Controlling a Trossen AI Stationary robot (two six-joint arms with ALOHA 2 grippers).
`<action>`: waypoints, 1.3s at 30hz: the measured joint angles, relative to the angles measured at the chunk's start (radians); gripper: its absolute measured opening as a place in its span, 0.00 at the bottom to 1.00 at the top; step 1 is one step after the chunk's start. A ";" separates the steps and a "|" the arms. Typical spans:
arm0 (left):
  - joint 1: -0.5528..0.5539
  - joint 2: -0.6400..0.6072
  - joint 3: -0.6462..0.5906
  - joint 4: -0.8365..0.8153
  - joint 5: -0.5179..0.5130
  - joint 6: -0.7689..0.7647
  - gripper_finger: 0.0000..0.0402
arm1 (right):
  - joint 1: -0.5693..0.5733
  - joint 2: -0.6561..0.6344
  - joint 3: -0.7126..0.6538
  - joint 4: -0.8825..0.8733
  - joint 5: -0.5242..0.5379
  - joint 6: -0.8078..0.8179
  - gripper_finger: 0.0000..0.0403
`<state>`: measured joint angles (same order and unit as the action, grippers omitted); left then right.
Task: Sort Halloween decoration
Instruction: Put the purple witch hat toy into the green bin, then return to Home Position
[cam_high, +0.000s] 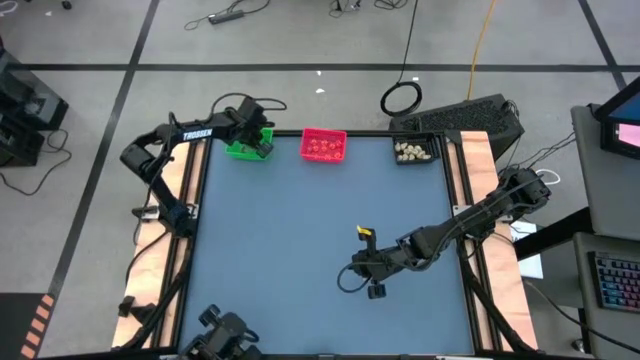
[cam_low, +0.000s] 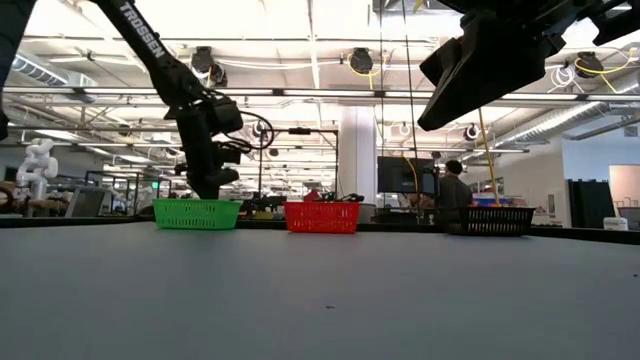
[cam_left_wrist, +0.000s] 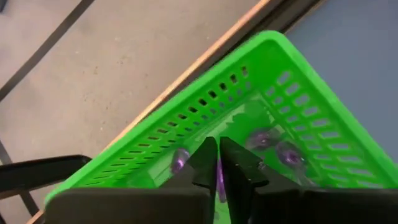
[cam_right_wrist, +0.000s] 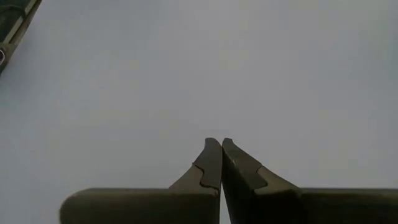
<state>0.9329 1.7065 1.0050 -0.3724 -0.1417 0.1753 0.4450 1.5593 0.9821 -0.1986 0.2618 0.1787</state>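
Observation:
My left gripper (cam_left_wrist: 219, 163) hangs over the green tray (cam_high: 243, 150) at the table's far left, its tips down inside the tray in the low view (cam_low: 205, 188). A sliver of a purple trinket (cam_left_wrist: 219, 179) shows in the narrow slit between its fingers. More purple trinkets (cam_left_wrist: 289, 154) lie on the tray's floor. The red tray (cam_high: 323, 145) holds orange-red trinkets and the black tray (cam_high: 414, 151) holds cream-white ones. My right gripper (cam_right_wrist: 221, 148) is shut, with nothing in it, above the bare table at the middle right (cam_high: 352, 272). My left gripper holds nothing between its two fingertips. Only a thin strip of a purple trinket in the tray shows in the slit, so the part cannot be told. The fingers slant down from above into the green tray.
The three trays stand in a row along the table's far edge (cam_high: 360, 132). The blue-grey tabletop (cam_high: 300, 240) stretches between them and the near edge. Wooden rails (cam_high: 480, 170) run along both sides. In the low view a person (cam_low: 457, 195) stands in the room behind.

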 joint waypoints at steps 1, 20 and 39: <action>0.000 0.000 0.000 -0.003 0.003 0.008 0.07 | 0.000 0.000 0.000 0.000 0.000 -0.004 0.00; -0.152 -0.274 -0.034 -0.020 -0.004 0.014 0.15 | -0.133 0.000 -0.089 0.049 0.003 -0.174 0.00; -0.578 -0.604 -0.501 0.526 0.031 -0.090 0.03 | -0.261 -0.102 -0.487 0.662 -0.075 -0.244 0.00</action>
<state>0.3546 1.1027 0.5036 0.1537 -0.1105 0.0848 0.1844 1.4572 0.4950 0.4637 0.1872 -0.0652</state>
